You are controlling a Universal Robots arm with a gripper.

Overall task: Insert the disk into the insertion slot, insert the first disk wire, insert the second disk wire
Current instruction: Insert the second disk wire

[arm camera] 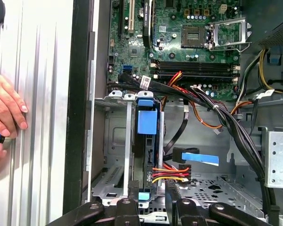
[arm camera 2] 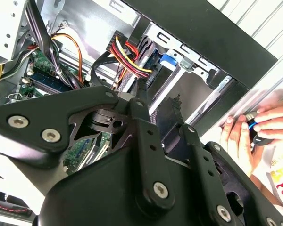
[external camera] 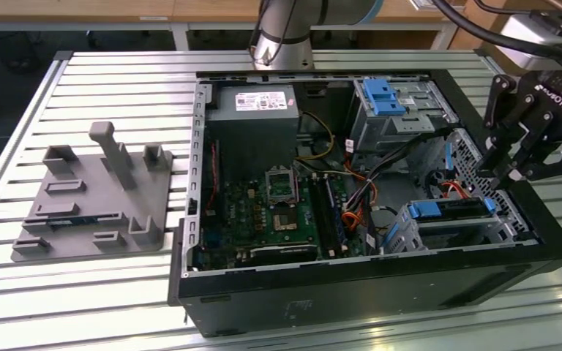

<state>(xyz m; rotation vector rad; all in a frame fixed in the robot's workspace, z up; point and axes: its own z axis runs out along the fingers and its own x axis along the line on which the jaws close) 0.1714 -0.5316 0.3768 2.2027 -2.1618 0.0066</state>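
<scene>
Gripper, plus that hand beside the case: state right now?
Gripper: partly open; close to the disk.
Person's hand: resting on the table, holding a small dark-and-blue object.

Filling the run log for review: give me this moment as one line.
disk seated in insertion slot | pincer open, at insertion slot | person's hand beside case

The disk (arm camera: 146,121), black with bright blue carrier ends, sits fully inside the slot (arm camera: 114,141), a small perforated silver cage. A red, yellow and black wire (arm camera: 172,172) reaches its edge; whether it is plugged in cannot be told.
</scene>
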